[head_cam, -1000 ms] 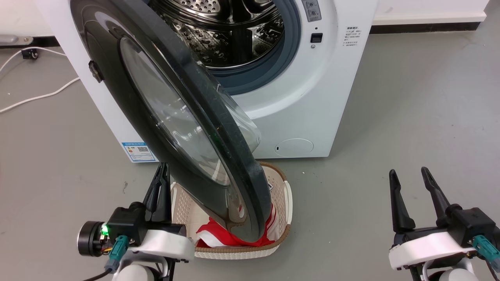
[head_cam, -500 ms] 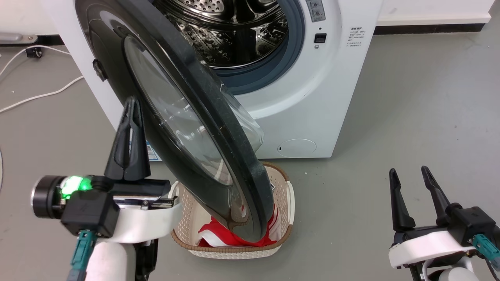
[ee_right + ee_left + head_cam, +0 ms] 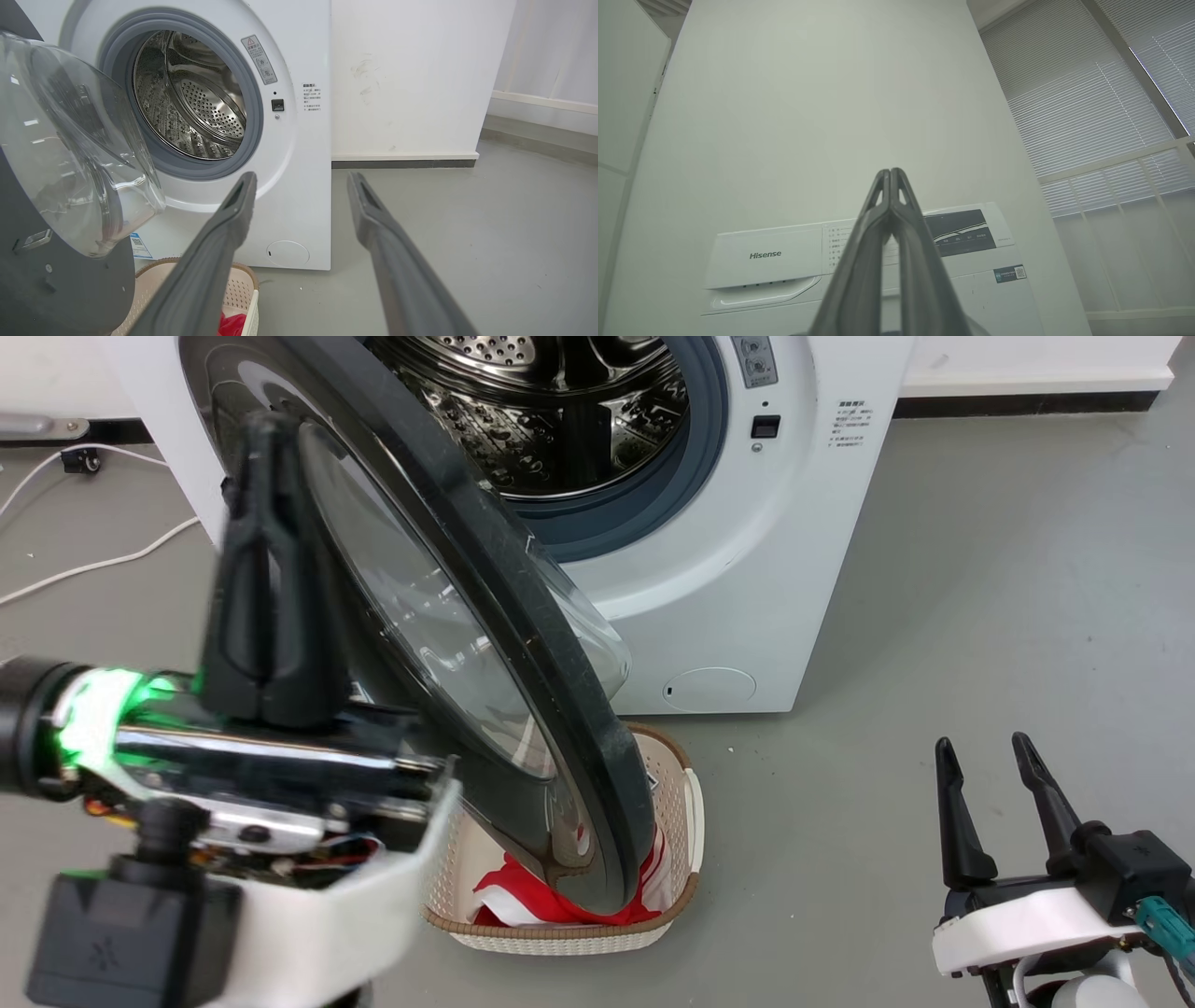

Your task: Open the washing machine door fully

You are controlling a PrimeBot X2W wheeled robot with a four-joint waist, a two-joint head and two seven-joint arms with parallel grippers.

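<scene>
Left pincer point(image 3: 266, 429) closed, near left rim of washing machine door point(image 3: 537, 644)

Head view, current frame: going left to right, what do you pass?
left gripper, fingers shut → washing machine door, standing partly open → small round hatch low on the machine's front → right gripper, fingers apart. The laundry basket sits under the door's lower edge, so it is left out.
</scene>
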